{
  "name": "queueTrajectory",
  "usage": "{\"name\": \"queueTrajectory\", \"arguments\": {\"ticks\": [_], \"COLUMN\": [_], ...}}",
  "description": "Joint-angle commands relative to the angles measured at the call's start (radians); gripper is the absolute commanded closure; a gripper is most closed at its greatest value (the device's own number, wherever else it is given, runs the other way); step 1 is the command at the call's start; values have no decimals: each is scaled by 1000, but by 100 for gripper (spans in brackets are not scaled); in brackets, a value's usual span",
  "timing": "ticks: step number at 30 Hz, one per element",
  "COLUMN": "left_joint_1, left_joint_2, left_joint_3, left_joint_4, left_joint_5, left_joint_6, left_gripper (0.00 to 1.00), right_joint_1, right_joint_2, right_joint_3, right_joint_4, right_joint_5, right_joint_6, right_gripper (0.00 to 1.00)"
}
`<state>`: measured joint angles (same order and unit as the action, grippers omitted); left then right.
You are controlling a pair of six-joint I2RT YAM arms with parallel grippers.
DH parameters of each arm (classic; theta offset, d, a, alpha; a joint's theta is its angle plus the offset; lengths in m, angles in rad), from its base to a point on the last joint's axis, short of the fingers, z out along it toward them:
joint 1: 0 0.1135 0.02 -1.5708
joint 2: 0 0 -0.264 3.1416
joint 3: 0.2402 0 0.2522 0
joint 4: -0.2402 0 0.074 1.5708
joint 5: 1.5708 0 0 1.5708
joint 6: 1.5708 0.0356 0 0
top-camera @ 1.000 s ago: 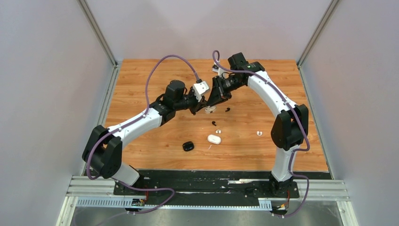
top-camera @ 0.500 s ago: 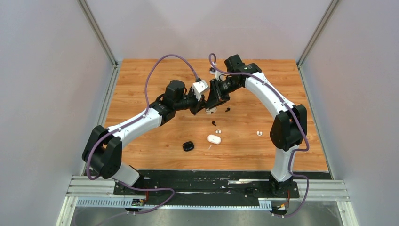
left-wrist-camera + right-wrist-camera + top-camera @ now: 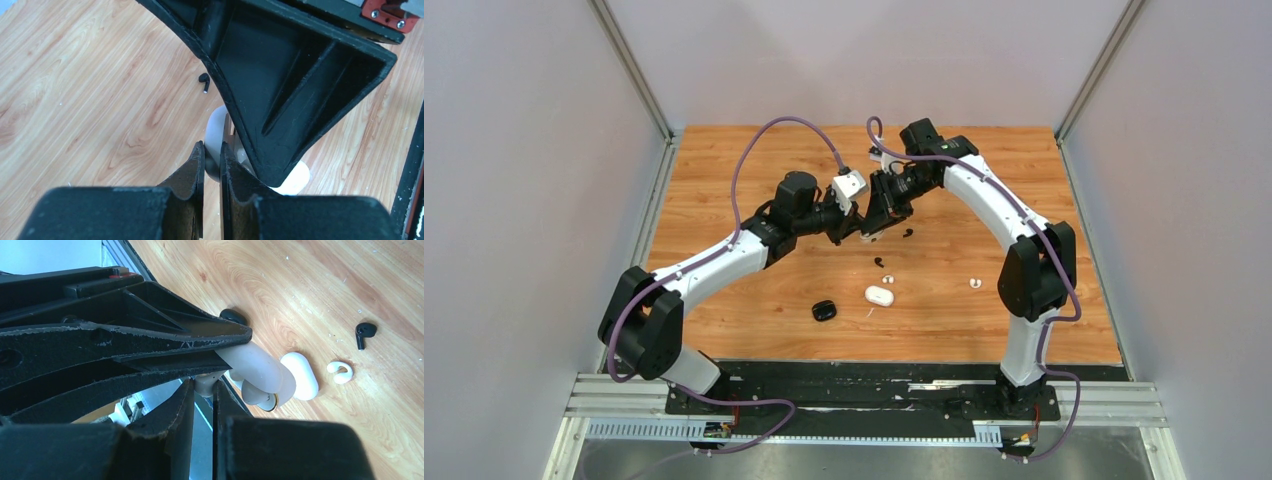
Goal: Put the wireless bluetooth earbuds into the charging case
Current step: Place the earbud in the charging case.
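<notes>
Above the table's middle my left gripper is shut on the lid edge of an open white charging case, which also shows in the right wrist view. One white earbud sits in the case. My right gripper meets it from the right, shut on a small white earbud that touches the case. A black earbud lies on the wood behind. Another black earbud and a white earbud lie nearer the bases.
A closed white case and a black case rest on the wooden table toward the front. Another white earbud lies to the right, near the right arm's elbow. Grey walls enclose the table on three sides.
The right gripper has moved slightly lower. The left arm has barely moved.
</notes>
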<state>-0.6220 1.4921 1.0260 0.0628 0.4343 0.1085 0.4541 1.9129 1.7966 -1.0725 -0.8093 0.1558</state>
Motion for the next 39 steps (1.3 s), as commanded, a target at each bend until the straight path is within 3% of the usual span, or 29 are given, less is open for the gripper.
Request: {"name": "queueTrajectory", "arguments": {"ticks": [1, 16, 24, 29, 39], "left_joint_1": [-5, -7, -12, -12, -12], "left_joint_2": [-47, -52, -58, -59, -64], "left_joint_3": [3, -1, -20, -29, -33], "left_joint_4": [50, 61, 66, 69, 76], "left_joint_5": [-10, 18, 41, 39, 43], "left_joint_6": [-30, -37, -40, -40, -56], "left_gripper": [100, 100, 100, 100, 100], "right_joint_1": [9, 19, 38, 37, 39], "right_joint_2": [-44, -30, -39, -55, -98], "right_joint_3": [-2, 14, 36, 73, 60], "right_joint_4": [-10, -22, -33, -49, -48], "right_joint_5": [10, 86, 170, 210, 231], "right_joint_6": [-2, -1, -1, -14, -32], "right_gripper": [100, 100, 79, 71, 69]}}
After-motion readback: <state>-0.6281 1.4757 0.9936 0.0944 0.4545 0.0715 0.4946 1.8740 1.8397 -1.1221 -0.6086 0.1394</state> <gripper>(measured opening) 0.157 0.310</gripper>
